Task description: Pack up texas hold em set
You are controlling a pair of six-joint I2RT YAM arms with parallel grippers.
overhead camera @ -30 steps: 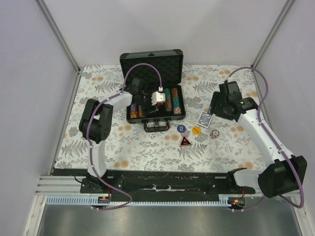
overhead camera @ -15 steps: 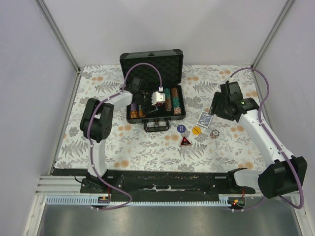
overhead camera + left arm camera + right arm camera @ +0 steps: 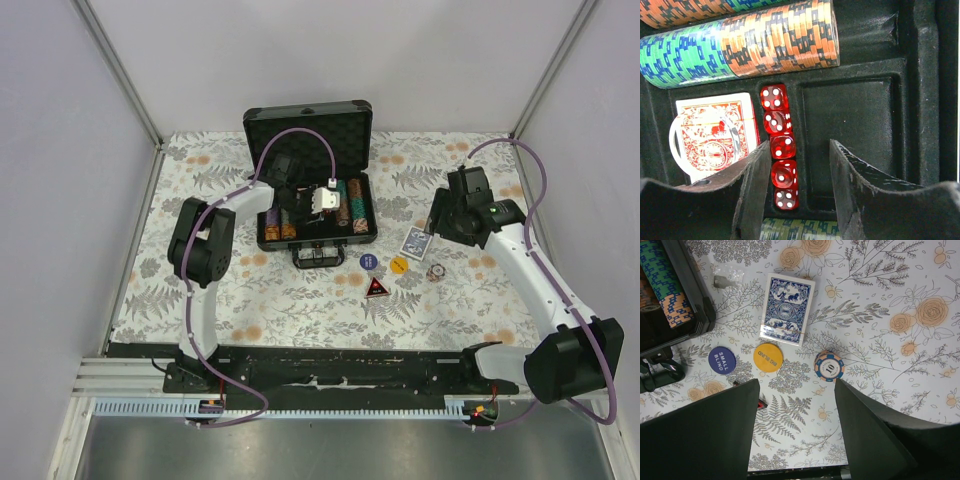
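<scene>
Left pincer (image 3: 799,150), spread open, straddles the row of red dice (image 3: 776,122).

The left tool (image 3: 799,150) apparently hides one corner of the red deck (image 3: 715,132).

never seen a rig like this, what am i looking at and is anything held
A left arm and a right arm are bolted to the near edge of a floral table, each ending in a two-finger gripper. The wide picture is from a fixed camera above and behind them. The other two come from wrist cameras; the dark shapes at the bottom are each gripper's fingers. The left gripper hangs open over the open briefcase, above red dice beside a red card deck and poker chips. The right gripper hangs open over a blue card deck, a small blind button, a big blind button and a chip marked 10 on the table. Nothing is held.
</scene>
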